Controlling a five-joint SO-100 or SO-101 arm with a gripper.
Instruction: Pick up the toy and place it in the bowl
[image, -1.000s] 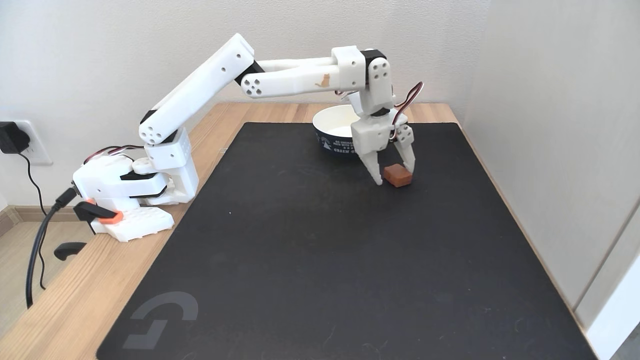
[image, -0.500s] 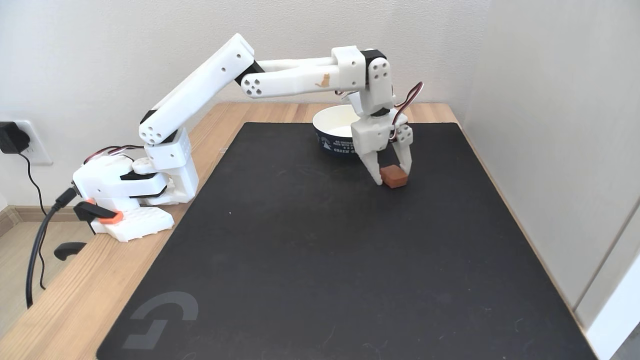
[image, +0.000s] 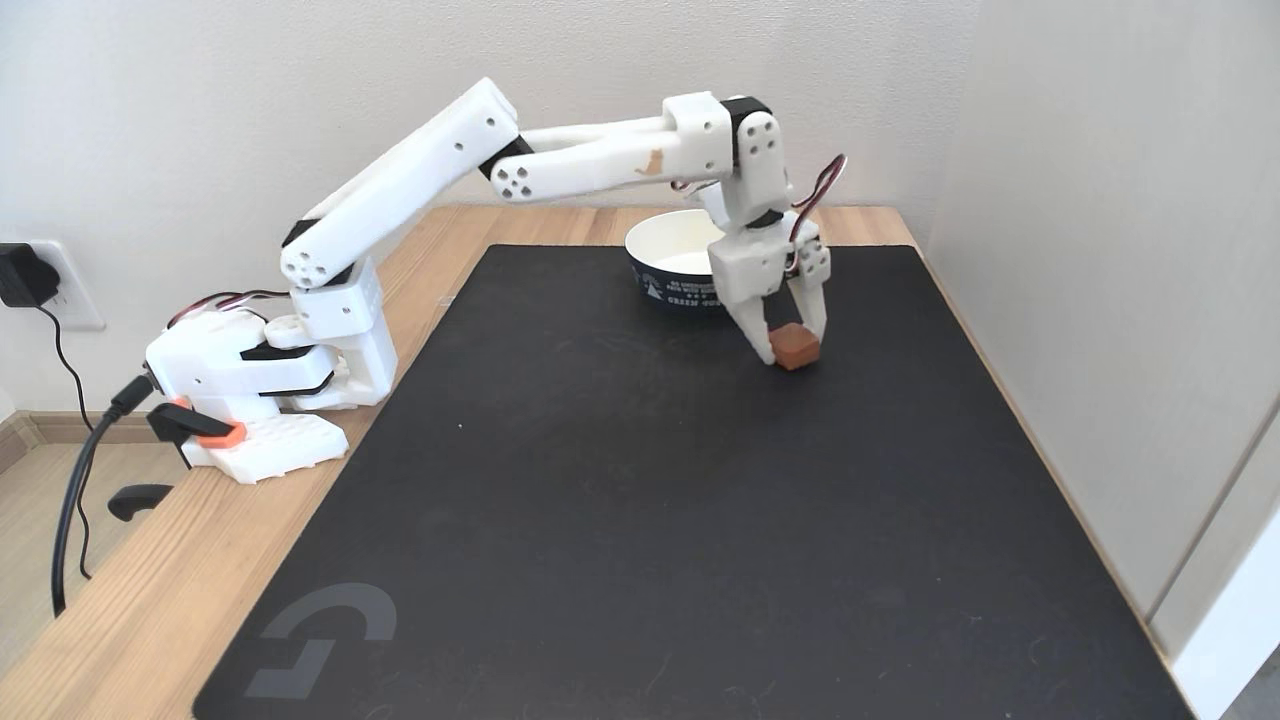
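Since 1 second ago our fingers (image: 793, 352) have closed onto the toy (image: 796, 348), now turned corner-forward; behind, the bowl (image: 672, 278) shows its cream interior and navy outside.

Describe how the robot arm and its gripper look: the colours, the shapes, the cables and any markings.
The arm is white plastic with boxy links and black joint sections. A small orange cat marking sits on the forearm. Red and black cables loop beside the wrist. The gripper has two white tapered fingers. The base is white with an orange clamp.
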